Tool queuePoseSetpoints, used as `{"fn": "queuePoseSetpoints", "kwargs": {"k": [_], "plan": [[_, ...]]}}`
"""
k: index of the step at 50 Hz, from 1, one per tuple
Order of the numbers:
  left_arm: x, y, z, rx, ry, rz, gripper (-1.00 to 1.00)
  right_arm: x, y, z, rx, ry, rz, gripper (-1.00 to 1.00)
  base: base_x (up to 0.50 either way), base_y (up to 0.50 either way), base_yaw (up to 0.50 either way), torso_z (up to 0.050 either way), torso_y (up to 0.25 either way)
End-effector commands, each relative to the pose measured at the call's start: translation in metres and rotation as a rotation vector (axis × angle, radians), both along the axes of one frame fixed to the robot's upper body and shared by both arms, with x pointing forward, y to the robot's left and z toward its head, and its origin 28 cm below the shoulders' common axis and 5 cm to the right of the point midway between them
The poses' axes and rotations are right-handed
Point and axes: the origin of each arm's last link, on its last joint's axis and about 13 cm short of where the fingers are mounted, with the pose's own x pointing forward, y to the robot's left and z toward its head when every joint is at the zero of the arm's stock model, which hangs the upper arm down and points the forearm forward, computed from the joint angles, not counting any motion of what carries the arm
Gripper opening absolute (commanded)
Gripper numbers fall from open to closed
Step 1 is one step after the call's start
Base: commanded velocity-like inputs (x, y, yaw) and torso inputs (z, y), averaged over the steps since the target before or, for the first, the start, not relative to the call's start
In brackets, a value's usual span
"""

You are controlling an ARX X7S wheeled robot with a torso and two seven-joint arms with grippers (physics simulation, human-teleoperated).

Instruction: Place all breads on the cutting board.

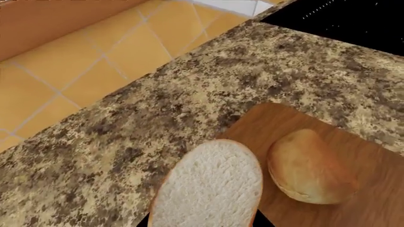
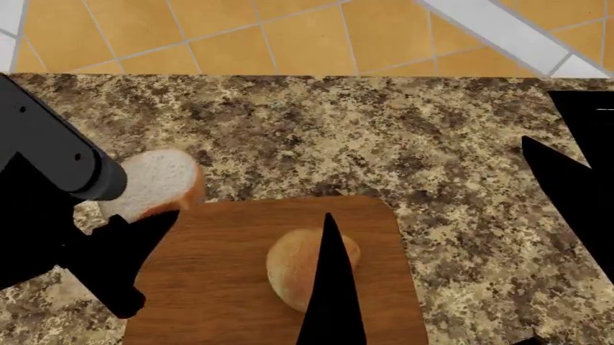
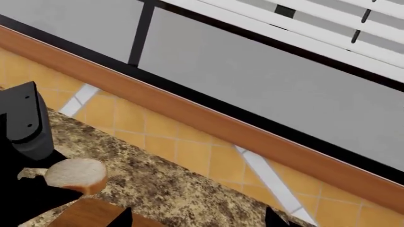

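Left gripper [image 2: 144, 215]: clamped on cut chunk [image 2: 154, 183], beside cutting board [image 2: 221, 266] corner. Oval loaf [image 2: 302, 269]: already boarded. Chunk placement outstanding.

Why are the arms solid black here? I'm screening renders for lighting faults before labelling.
Head view: the left gripper shows grey shading; a black wedge over the oval loaf renders as a flat unlit silhouette. Left wrist view: the cut chunk and cutting board are evenly lit, sharp, glare-free. Right wrist view: black fingertips, no shading.
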Motion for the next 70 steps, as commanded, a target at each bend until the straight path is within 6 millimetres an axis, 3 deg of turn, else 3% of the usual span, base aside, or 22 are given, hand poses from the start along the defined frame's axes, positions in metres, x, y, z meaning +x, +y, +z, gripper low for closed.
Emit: {"fn": "queuePoseSetpoints", "kwargs": {"k": [1,27,49,70], "plan": [[0.006,-0.024,-0.01,0.077,0.052,-0.043,-1.0,0.0,-0.006,-0.004,0.013,0.002,-0.007,1.0,0.0,0.0,0.0,0.0,0.0],[0.017,-0.047,-0.024,0.131,0.042,-0.074,-1.0,0.002,-0.007,-0.007,0.03,0.009,-0.011,1.0,0.0,0.0,0.0,0.0,0.0],[0.031,-0.038,-0.028,0.148,0.038,0.004,-1.0,0.004,-0.005,-0.007,0.027,0.016,-0.02,1.0,0.0,0.0,0.0,0.0,0.0],[0.046,-0.042,-0.037,0.176,0.046,0.016,-1.0,0.004,-0.008,-0.01,0.034,0.021,-0.026,1.0,0.0,0.0,0.0,0.0,0.0]]}}
